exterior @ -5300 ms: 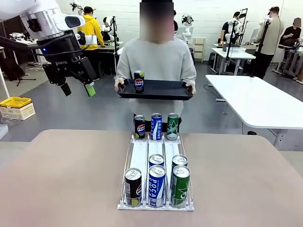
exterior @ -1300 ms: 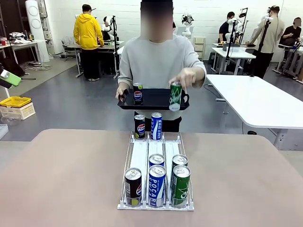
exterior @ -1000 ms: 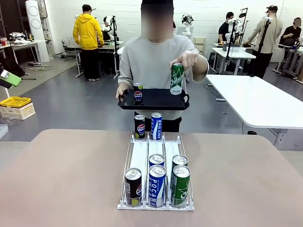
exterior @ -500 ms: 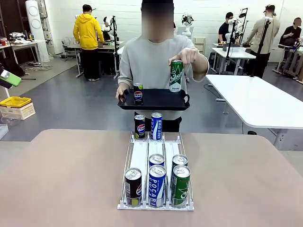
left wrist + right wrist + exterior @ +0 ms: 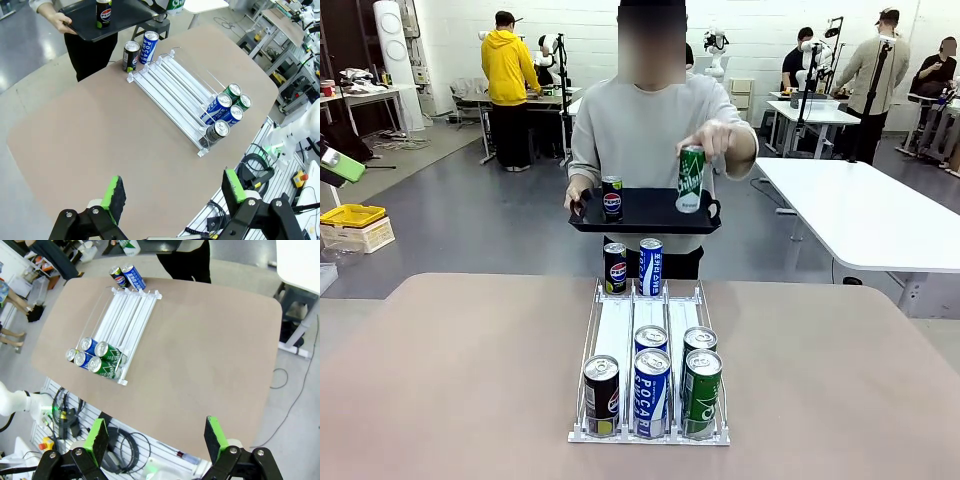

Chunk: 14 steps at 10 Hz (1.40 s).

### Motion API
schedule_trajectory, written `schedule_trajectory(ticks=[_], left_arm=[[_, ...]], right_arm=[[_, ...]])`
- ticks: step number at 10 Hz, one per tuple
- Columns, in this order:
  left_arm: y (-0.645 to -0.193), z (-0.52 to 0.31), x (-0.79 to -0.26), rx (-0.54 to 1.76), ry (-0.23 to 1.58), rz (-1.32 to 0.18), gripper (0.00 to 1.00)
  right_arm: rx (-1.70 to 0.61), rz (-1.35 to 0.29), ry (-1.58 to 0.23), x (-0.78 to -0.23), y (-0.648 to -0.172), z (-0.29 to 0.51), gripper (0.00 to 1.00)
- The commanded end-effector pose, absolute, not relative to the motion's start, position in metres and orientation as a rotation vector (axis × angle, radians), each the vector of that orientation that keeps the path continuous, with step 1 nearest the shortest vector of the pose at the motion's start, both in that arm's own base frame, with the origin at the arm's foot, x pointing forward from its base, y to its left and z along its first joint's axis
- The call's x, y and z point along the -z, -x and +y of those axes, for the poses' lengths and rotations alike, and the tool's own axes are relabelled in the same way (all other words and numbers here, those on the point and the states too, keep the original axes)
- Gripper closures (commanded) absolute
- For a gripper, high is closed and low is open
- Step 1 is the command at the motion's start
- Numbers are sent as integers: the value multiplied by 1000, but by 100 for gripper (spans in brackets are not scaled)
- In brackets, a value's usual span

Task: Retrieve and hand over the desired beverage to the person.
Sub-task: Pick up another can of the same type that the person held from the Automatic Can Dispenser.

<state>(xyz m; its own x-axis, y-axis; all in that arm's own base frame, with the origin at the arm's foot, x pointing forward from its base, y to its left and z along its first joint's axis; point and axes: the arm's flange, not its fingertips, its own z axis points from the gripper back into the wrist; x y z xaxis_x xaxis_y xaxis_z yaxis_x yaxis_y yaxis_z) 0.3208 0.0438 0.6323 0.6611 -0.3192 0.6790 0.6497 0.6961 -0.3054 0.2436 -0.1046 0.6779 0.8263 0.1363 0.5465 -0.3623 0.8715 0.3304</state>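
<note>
You see the person [image 5: 650, 120] in a light grey sweatshirt, a green metal can with white lettering [image 5: 691, 180], and a flat black plastic tray [image 5: 645, 210].

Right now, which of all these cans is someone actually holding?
The green can, gripped at its top by the person's hand over the black tray; the Pepsi can there and the rack's cans stand untouched.

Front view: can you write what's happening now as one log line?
left gripper: open, over table | right gripper: open, over table | person's hand: holds green can at black tray | Pepsi can: standing on tray
</note>
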Motion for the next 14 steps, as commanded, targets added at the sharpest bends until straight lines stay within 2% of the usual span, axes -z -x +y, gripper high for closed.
schedule_trajectory(ticks=[1,14], left_arm=[[-320,44,-635,587,579,-625,0],[-320,44,-635,587,579,-625,0]], right_arm=[[-281,-536,-450,-676,-245,-104,0],[-274,-538,-441,-678,-244,-105,0]])
